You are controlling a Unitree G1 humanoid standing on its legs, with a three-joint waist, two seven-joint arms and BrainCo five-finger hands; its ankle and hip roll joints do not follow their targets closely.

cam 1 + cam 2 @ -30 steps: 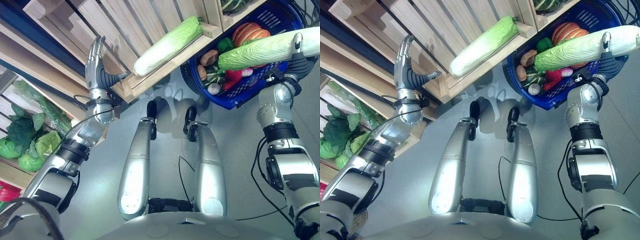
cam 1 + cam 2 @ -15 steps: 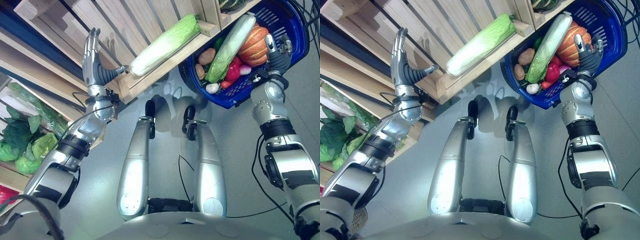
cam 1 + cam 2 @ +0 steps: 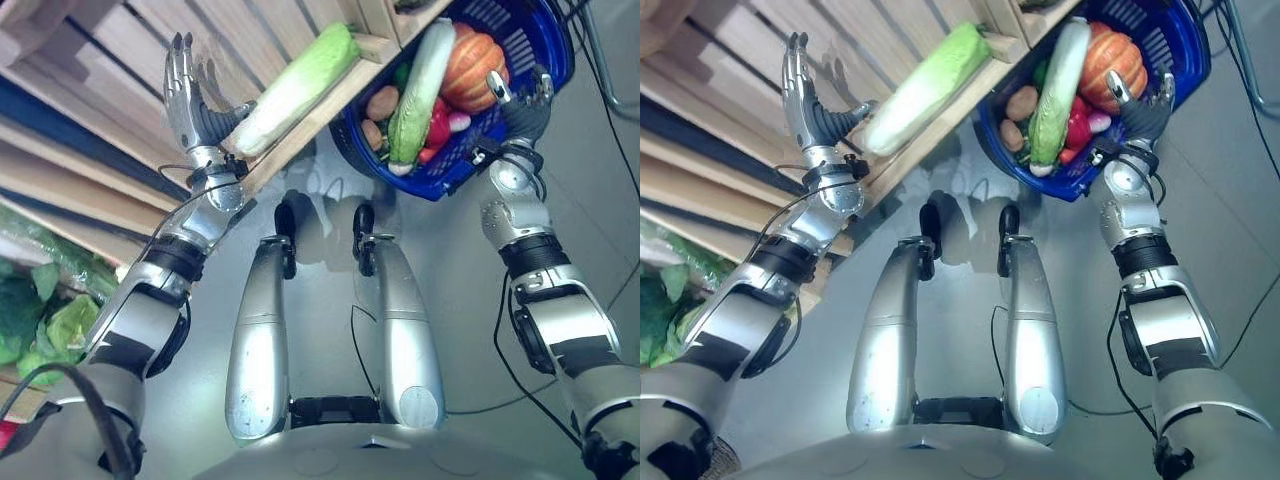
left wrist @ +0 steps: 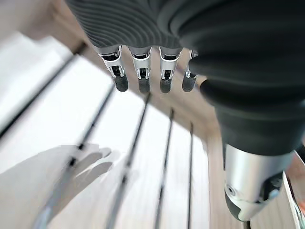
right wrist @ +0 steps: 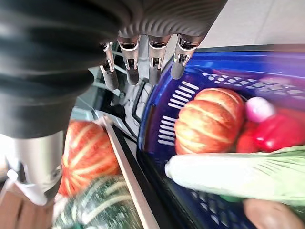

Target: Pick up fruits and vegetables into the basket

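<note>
A long napa cabbage [image 3: 418, 85] lies slanted in the blue basket [image 3: 552, 55], on top of an orange pumpkin [image 3: 470, 70], red peppers and potatoes. My right hand [image 3: 520, 100] hovers open at the basket's near rim, holding nothing; in its wrist view straight fingers [image 5: 151, 71] point over the basket wall [image 5: 174, 107] and the pumpkin [image 5: 207, 126]. A second napa cabbage [image 3: 295, 88] rests on the wooden shelf's edge. My left hand [image 3: 185, 85] is raised open just left of its white end, thumb close to it, fingers [image 4: 143, 81] over the wooden slats.
Slatted wooden crates [image 3: 110, 40] form the shelf at upper left. Leafy greens [image 3: 60, 325] sit on a lower shelf at the left. Beside the basket, a striped orange pumpkin [image 5: 88, 152] and a dark green squash [image 5: 102, 212] lie on another shelf.
My right hand let go of the napa cabbage, which now lies in the basket, and drew back open. My left hand came nearer the shelf cabbage. The camera shifted.
</note>
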